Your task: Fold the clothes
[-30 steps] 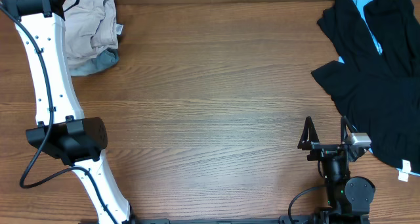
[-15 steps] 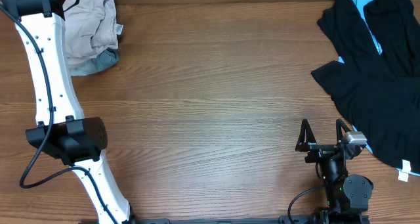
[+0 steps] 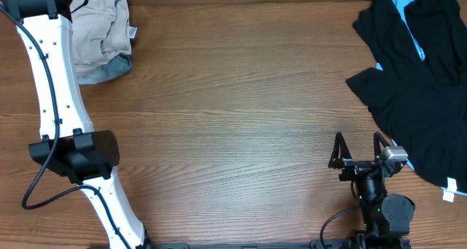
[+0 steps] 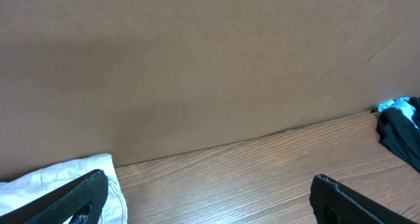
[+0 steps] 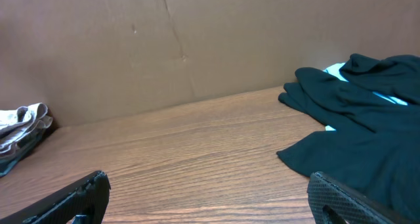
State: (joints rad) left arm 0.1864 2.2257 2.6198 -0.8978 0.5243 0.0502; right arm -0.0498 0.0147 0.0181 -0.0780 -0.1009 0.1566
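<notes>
The pale beige shorts [image 3: 102, 24] lie crumpled at the table's far left corner, a small white tag [image 3: 133, 33] at their right edge. They show as cream cloth [image 4: 46, 183] under my left finger in the left wrist view, and far off in the right wrist view [image 5: 20, 119]. My left gripper [image 4: 210, 188] is open and empty, just right of the shorts; in the overhead view it is mostly hidden at the top edge. My right gripper [image 3: 357, 145] is open and empty near the front edge, also seen in its wrist view [image 5: 210, 188].
Light-blue denim shorts [image 3: 111, 69] lie under the beige pair. Black garments with light-blue trim [image 3: 416, 74] cover the right side and show in the right wrist view [image 5: 367, 119]. A brown cardboard wall [image 4: 197, 66] stands behind the table.
My right gripper shifted slightly left a second ago and has stayed still since. The left arm and the clothes have not moved.
</notes>
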